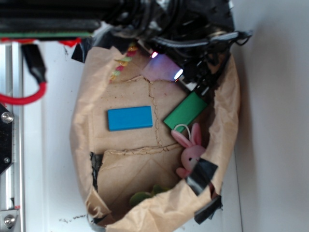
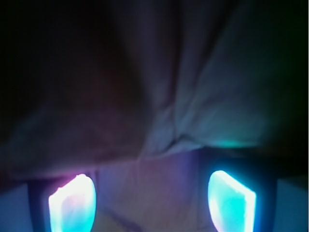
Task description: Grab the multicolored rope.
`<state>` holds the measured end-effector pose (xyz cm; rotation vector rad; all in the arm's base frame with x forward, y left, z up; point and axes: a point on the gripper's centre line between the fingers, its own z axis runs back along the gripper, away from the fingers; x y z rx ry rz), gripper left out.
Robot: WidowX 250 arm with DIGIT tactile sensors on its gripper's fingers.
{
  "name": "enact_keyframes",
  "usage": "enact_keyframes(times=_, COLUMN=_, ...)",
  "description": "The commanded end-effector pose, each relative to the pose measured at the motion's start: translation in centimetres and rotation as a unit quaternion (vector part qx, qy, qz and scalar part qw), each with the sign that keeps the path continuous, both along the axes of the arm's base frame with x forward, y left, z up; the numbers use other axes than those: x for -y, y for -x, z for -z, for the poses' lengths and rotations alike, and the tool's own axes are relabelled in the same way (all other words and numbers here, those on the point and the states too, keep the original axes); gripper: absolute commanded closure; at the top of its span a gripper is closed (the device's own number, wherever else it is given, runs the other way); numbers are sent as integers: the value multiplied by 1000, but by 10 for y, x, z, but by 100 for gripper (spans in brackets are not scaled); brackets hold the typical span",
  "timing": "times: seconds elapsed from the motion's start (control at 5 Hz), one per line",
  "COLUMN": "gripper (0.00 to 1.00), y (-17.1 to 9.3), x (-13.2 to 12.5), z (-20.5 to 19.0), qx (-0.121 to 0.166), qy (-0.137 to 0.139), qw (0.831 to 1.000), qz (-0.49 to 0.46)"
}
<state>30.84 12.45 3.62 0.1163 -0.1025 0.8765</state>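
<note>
The multicolored rope [image 1: 121, 65] lies on the brown paper at the back left of the bin, partly under the arm; only a red, yellow and green stretch shows. My gripper [image 1: 166, 64] hangs just right of it over the paper, open, its two lit fingertips [image 1: 154, 54] spread apart with nothing between them. In the wrist view the gripper [image 2: 152, 203] shows two glowing fingers [image 2: 72, 203] wide apart, and only creased brown paper [image 2: 159, 121] lies ahead; the rope is out of that view.
A blue block [image 1: 129, 118] lies mid-bin, a green block [image 1: 186, 111] to its right, and a pink plush bunny [image 1: 191, 151] below that. A green object [image 1: 140, 198] sits near the front. The paper walls [image 1: 227, 111] rise all around.
</note>
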Motion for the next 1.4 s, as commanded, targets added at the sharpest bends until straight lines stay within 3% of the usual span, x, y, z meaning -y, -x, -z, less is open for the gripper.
enact_keyframes(times=0.0, gripper=0, y=41, x=-3, z=-60, qx=77, qy=-11, qw=997, qz=-12)
enact_keyframes(times=0.8, gripper=0, y=39, x=-10, z=-33, qx=65, qy=-64, qw=995, qz=-43)
enact_keyframes(times=1.2, gripper=0, y=46, x=-13, z=-30, qx=61, qy=-72, qw=994, qz=-53)
